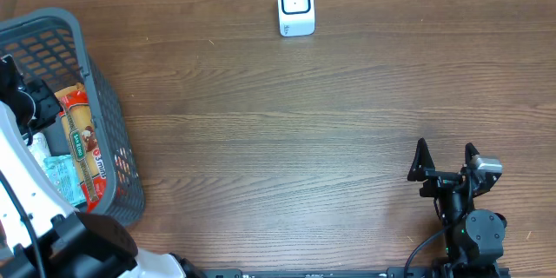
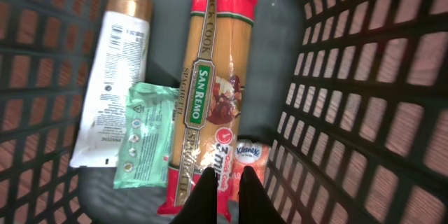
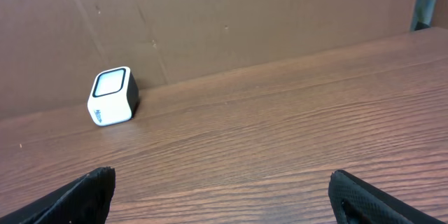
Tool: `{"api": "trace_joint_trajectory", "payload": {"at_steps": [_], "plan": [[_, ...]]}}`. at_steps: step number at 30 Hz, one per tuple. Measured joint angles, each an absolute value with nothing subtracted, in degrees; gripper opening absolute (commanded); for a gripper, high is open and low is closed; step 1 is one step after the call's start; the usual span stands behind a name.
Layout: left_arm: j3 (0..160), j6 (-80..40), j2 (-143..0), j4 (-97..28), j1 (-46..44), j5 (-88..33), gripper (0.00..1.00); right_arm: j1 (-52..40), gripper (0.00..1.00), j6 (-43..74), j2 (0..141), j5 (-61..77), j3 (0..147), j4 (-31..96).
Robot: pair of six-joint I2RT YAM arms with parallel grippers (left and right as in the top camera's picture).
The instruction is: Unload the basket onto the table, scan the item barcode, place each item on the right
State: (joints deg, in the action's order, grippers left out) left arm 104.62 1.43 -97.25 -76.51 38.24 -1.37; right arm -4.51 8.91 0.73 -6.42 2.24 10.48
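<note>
From above, the basket (image 1: 104, 95) sits at nine o'clock on the table (image 1: 287, 122) and the left arm (image 1: 22, 165) dips into it, presumably to fetch something to scan. The scanner (image 1: 295, 6) stands at twelve o'clock, and the right gripper (image 1: 446, 158) is parked at four o'clock. At the left wrist, the left gripper (image 2: 227, 175) has its fingers pinched narrow at six o'clock, gripping nothing we can make out. The spaghetti packet (image 2: 210, 91), our likely item, runs from there to twelve o'clock, its near end right at the tips. A white tube (image 2: 108, 91) and green sachet (image 2: 147, 136) lie towards nine, a tissue pack (image 2: 248, 155) just towards three. At the right wrist the fingers are spread wide and empty, the scanner at ten o'clock.
</note>
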Motion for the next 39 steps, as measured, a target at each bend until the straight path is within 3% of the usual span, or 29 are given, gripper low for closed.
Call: {"api": "trace_joint_trajectory", "payload": {"at_steps": [39], "plan": [[104.64, 0.14, -86.96, -81.3, 40.49, -4.56, 0.04, -4.49, 1.0, 8.95, 0.73, -6.44, 2.24, 10.44]]}}
